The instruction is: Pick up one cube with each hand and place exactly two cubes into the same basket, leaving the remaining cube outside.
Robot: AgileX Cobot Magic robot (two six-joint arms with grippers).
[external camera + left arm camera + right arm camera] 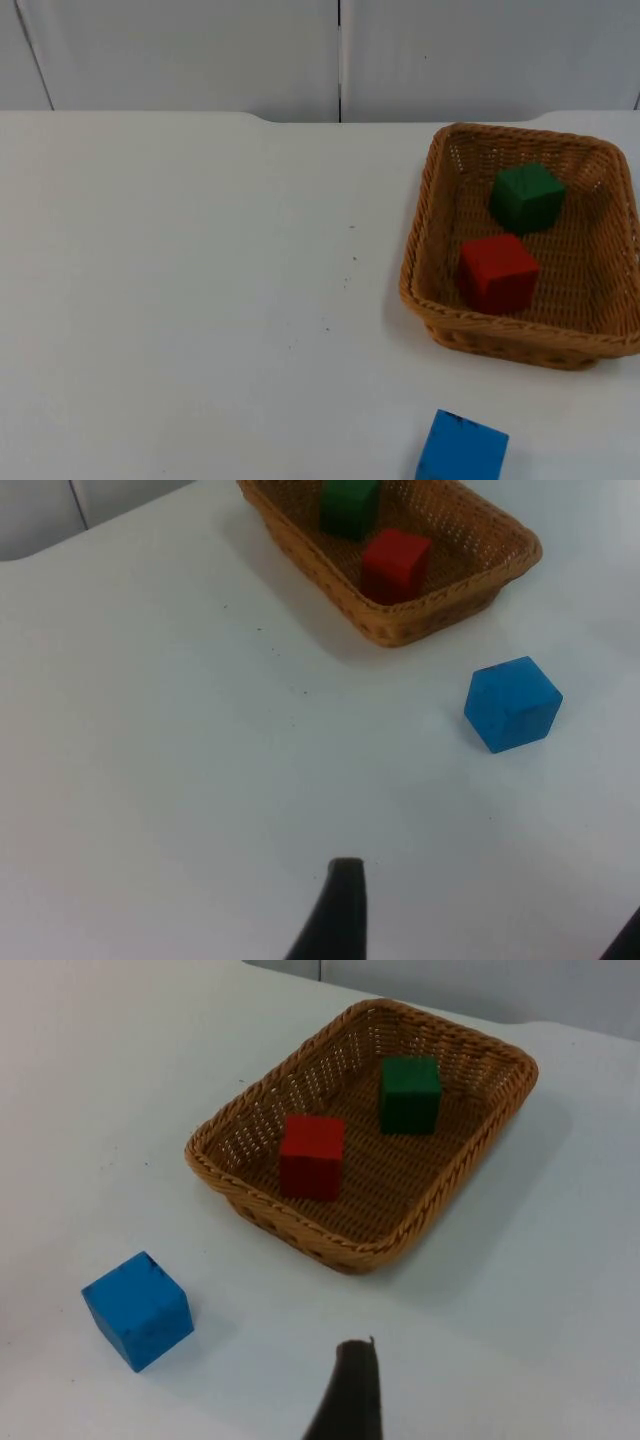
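A woven basket (pixel 425 225) stands at the table's right side, and it holds a green cube (pixel 526 197) toward the back and a red cube (pixel 497 272) nearer the front. A blue cube (pixel 462 450) lies on the table outside the basket, near the front edge. My left gripper (pixel 480 925) hovers open above bare table, well short of the blue cube (pixel 512 704) and the basket (pixel 440 610). My right gripper (pixel 485 1410) is also open and holds nothing; its black fingertip (pixel 350 1385) stands apart from the blue cube (pixel 138 1309) and the basket (pixel 340 1250).
The white table top (pixel 180 290) stretches left of the basket and ends at the grey partition wall (pixel 200 50) at the back. A few small dark specks mark the table's middle.
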